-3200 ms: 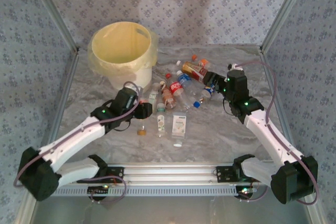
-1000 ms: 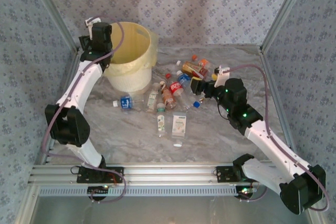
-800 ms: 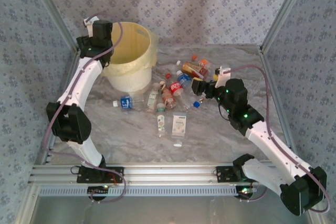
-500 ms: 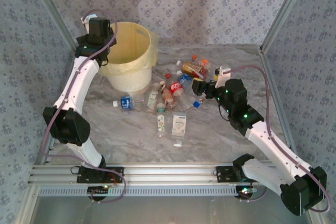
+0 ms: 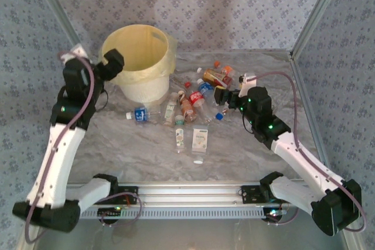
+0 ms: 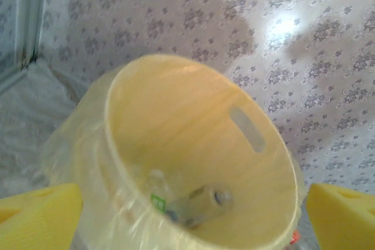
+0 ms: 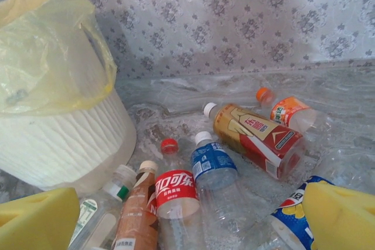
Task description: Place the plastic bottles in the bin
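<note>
The cream-yellow bin with its yellowish bag stands at the back left. My left gripper hovers open at its left rim. In the left wrist view the gripper looks into the bin, where two clear bottles lie on the bottom. Several plastic bottles lie in a cluster right of the bin. My right gripper is open just right of them. Beyond its fingers lie a red-label bottle and a blue-label bottle.
A lone blue-label bottle lies in front of the bin. A white-label bottle and a small clear one lie nearer the arms. A gold-red bottle and an orange one lie behind the cluster. Patterned walls enclose the table.
The left arm rose from the bottles on the table to the bin's left rim, then drew back and lower. The right gripper shifted slightly left towards the cluster.
</note>
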